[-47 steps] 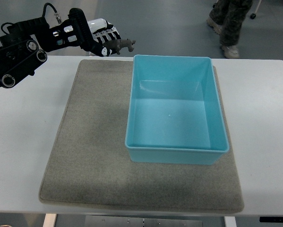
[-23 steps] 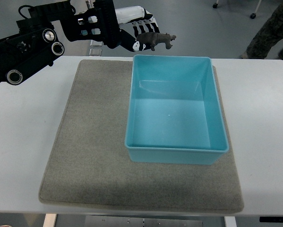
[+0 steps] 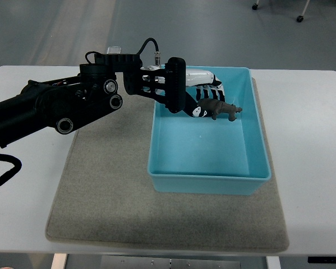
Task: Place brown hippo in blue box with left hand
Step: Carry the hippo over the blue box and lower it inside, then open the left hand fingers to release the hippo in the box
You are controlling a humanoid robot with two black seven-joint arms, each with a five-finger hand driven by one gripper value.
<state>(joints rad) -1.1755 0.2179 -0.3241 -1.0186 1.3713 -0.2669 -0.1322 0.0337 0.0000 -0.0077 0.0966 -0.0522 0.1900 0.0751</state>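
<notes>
Held brown hippo [image 3: 221,107] over blue box [image 3: 257,140]

We see blue box [image 3: 210,147] floor bare | left hand [image 3: 198,95] with brown hippo [image 3: 221,107] crowds far end | mat [image 3: 106,185] open.

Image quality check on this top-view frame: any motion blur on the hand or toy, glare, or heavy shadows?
Top view: the left hand and the brown hippo it grips look reasonably sharp, with only slight softness; the blue box shows soft sheen on its floor, no harsh glare; lighting is even, with a faint arm shadow on the grey mat.
</notes>
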